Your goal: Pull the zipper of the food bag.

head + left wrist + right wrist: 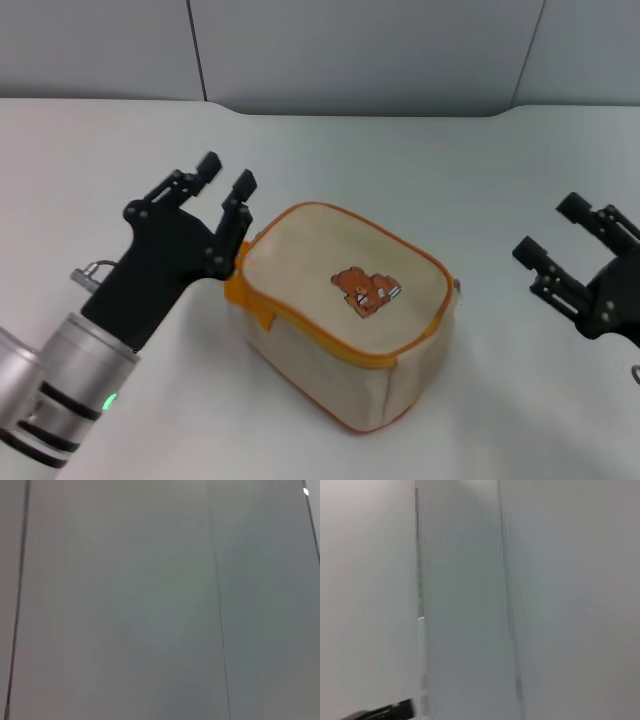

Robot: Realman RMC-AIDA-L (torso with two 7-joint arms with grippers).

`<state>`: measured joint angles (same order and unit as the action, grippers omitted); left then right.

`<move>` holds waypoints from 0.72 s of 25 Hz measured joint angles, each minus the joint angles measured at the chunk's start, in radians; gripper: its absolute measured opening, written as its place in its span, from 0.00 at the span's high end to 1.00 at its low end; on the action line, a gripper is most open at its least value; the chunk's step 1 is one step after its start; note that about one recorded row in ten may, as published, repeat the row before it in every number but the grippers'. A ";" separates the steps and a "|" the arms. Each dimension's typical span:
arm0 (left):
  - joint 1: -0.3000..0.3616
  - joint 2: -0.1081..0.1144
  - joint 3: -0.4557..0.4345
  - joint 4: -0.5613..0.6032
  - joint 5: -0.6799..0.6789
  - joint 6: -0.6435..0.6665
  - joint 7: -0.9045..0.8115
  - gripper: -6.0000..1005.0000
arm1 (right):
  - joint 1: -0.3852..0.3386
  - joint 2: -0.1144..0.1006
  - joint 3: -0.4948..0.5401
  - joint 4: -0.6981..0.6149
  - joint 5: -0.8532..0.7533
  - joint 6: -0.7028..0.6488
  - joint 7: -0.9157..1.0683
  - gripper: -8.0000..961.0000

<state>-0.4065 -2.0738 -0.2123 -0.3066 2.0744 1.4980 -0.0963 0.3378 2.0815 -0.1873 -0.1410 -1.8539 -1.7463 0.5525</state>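
Note:
The food bag [330, 340] is a boxy beige canvas bag with orange piping, standing mid-table in the head view, with a brown bear print [365, 290] on its top panel. The zipper [300, 212] is the thin orange track around that panel. A small silvery bit at the bag's right edge [457, 288] may be the pull tab. An orange strap loop [250, 298] sits on the bag's left side. My left gripper [225, 172] is open and empty, tilted up, right beside the bag's far left corner. My right gripper [548, 227] is open and empty, well right of the bag.
The white table [420, 160] runs back to a grey panelled wall [350, 50]. Both wrist views show only grey wall panels [150, 605] [545, 605]; a dark part [385, 712] shows at one corner of the right wrist view.

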 joint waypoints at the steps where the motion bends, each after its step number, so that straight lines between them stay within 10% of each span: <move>1: 0.000 0.001 0.002 0.025 0.003 0.022 -0.050 0.77 | 0.005 0.000 -0.028 -0.027 0.000 -0.005 0.041 0.28; 10: -0.064 0.012 0.059 0.393 0.223 0.210 -0.509 0.50 | 0.021 -0.018 -0.386 -0.284 -0.002 -0.055 0.348 0.23; 18: -0.099 0.008 0.361 0.666 0.327 0.383 -0.650 0.21 | 0.062 -0.051 -0.568 -0.303 -0.004 -0.079 0.392 0.23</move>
<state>-0.5054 -2.0658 0.1482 0.3595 2.4017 1.8811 -0.7467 0.3997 2.0306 -0.7554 -0.4442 -1.8581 -1.8250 0.9449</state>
